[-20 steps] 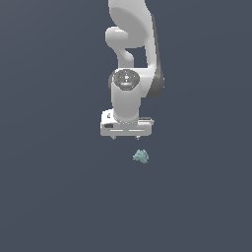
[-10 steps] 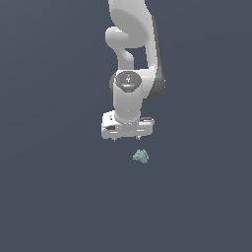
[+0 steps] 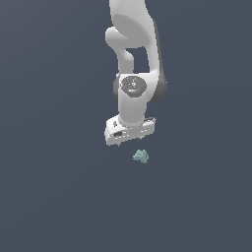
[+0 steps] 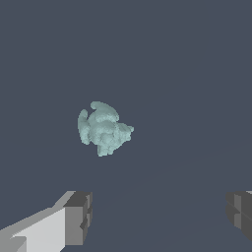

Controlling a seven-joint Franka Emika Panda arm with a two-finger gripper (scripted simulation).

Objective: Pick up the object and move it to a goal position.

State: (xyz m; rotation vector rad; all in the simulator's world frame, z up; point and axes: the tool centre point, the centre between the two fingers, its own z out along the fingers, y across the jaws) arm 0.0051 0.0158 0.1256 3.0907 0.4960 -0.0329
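Hovering my pincer (image 3: 138, 140) over the object (image 3: 141, 156), jaws spread wide and holding nothing. In the wrist view both fingers (image 4: 78, 216) sit far apart with bare surface between them, and the object (image 4: 103, 128) lies ahead of that gap, off toward one finger rather than centred. In the exterior view it rests on the flat dark grey surface (image 3: 59, 197) just below the fingertips and slightly toward the exterior view's right; clear air shows between blob and fingers, so no contact. It's a small pale teal lumpy thing, much smaller than my hand, with irregular lobes, so I'd guess the grip needs care to avoid squeezing it out sideways. Task status as I read it: approach roughly lined up, nothing grasped, nothing lifted, nothing transported. Left to do: trim the lateral offset so the blob sits between the fingers, descend, close, lift, carry to the goal. No goal marker visible in either view, so can't say where it lies or which direction the carry goes
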